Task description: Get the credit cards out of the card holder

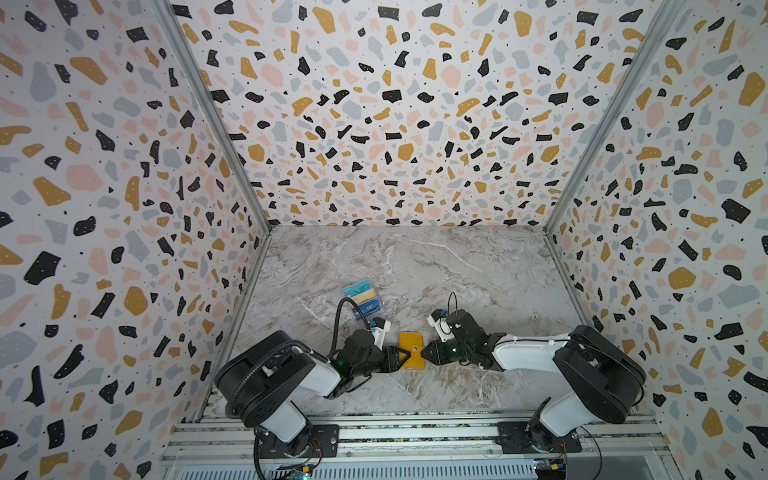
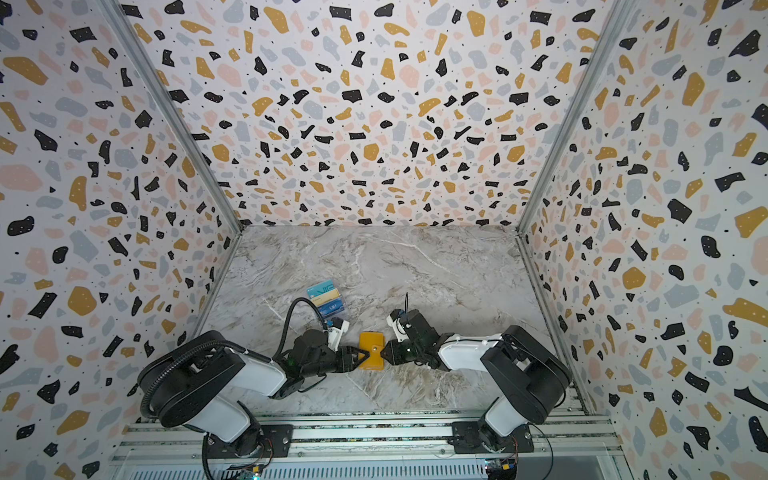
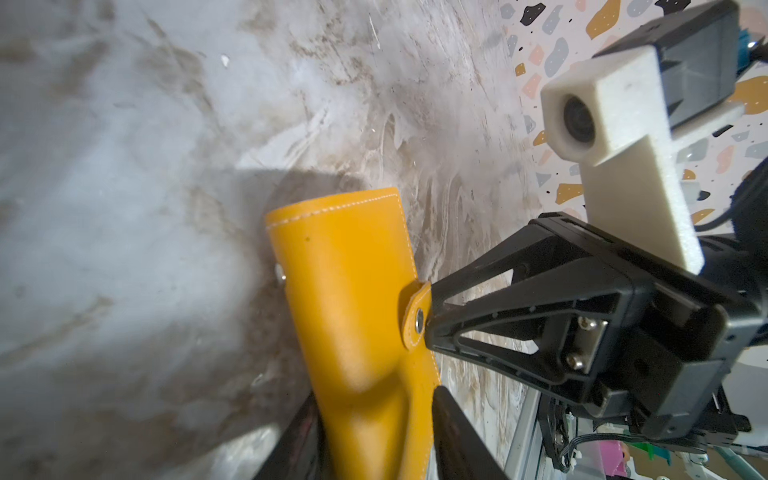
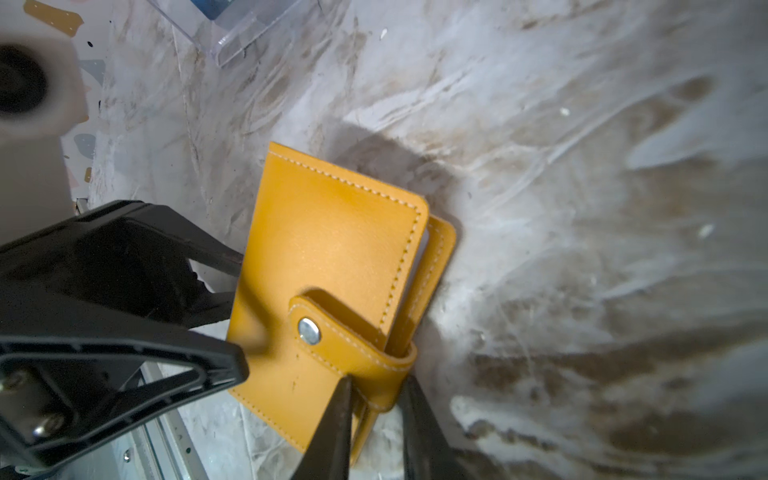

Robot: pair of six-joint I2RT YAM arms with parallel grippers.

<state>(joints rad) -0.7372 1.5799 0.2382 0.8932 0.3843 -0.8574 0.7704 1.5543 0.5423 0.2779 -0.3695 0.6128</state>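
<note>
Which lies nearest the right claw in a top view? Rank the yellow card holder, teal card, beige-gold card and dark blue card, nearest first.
1. yellow card holder: at the right claw tips, mid-table.
2. dark blue card: near end of the card row, farther back and left.
3. beige-gold card: middle of the row.
4. teal card: far end of the row.

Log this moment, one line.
card holder: shut, snap fastened | left gripper: closing on its spine side | right gripper: pinching snap strap | credit cards: three in clear tray
</note>
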